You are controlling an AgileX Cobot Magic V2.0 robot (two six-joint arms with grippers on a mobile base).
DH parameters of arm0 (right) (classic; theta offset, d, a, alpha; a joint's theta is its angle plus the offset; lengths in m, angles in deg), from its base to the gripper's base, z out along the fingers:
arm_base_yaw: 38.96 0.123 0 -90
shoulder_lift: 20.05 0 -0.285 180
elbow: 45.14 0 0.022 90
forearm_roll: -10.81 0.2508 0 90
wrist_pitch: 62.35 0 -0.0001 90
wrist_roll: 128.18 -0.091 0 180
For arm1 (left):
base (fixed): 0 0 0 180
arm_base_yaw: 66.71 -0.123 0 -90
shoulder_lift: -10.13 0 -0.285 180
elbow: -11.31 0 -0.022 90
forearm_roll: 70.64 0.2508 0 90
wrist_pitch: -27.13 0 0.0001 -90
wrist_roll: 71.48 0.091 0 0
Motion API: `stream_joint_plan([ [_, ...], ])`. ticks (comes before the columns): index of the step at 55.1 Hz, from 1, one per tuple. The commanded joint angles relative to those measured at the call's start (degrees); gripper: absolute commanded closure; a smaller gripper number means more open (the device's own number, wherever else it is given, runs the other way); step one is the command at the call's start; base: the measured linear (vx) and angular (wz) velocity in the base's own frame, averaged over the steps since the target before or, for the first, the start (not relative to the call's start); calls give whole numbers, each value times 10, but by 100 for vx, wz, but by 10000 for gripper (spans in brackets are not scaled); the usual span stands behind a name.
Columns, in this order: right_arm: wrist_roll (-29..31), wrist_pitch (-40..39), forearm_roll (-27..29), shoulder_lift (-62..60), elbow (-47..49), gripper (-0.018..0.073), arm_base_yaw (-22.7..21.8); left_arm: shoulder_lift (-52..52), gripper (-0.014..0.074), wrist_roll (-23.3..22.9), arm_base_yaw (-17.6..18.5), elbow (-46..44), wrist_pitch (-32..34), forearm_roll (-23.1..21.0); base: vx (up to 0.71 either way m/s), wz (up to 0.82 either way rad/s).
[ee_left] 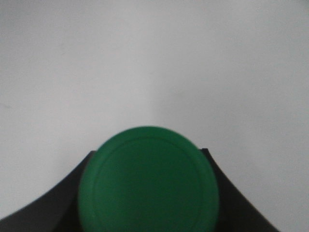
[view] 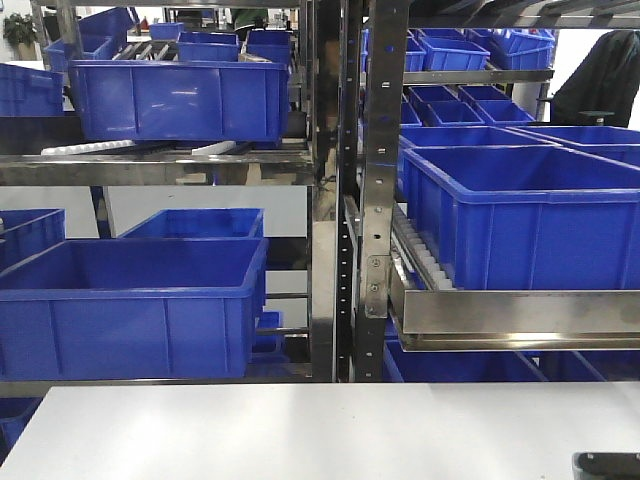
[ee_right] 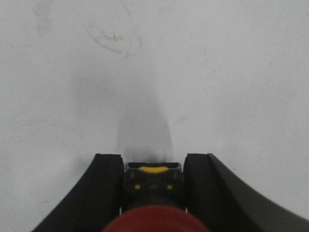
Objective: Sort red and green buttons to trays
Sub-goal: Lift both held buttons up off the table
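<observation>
The left claw (ee_left: 148, 152) is closed part-way around the green button (ee_left: 148, 186), a small push-button with a round, matt green plastic mushroom cap. The cap fills the gap between the two curved black fingers (ee_left: 53, 210) and overlaps both, so the contact itself is hidden. Ahead of that claw's tips lies only the pale grey-white table top (ee_left: 154, 58), plain and blurred. The right claw (ee_right: 153, 162) is drawn in tight on the red button (ee_right: 153, 186), a dark, blocky switch body with small yellow parts and a rounded red cap nearest the camera. Its black fingers (ee_right: 108, 186) press against the block's left and right sides. Just ahead of this claw a soft grey shadow (ee_right: 145, 125) falls on the table, and further ahead to its left are faint scuff marks (ee_right: 113, 41). In the front-facing view, past the table's far edge, a steel rack (view: 375, 200) carries deep blue plastic crates (view: 130, 300) on several levels. A dark shape (view: 605, 463) sits at the table's near right corner, too cut off to identify.
</observation>
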Motion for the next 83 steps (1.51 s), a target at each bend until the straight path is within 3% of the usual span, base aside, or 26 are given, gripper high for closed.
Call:
stream_joint_plan([
  [1,2,-22,-4,-56,12,574,-1,18,599,-67,1,-9,57,28,0,0],
  [4,8,-32,-8,-81,12,573,-1,18,599,-94,1,-9,57,41,0,0],
  [12,18,-52,-7,-159,12,571,-1,28,599,-103,2,-9,76,84,0,0],
  [22,33,-49,8,-243,12,571,-1,100,596,-106,2,-9,75,71,0,0],
  [28,57,-74,11,-298,12,571,-1,168,596,-133,2,-9,55,59,0,0],
  [35,60,-110,24,-354,12,571,9,255,596,-159,2,-25,-19,68,0,0],
  [46,56,-118,5,-403,12,569,115,396,596,-177,7,-112,-207,97,0,0],
  [53,53,-127,4,-411,22,568,152,458,596,-192,23,-167,-292,127,0,0],
  [65,54,-123,4,-437,55,568,158,518,596,-194,49,-216,-338,128,0,0],
  [83,54,-118,4,-478,55,568,158,596,596,-194,80,-218,-382,128,0,0],
])
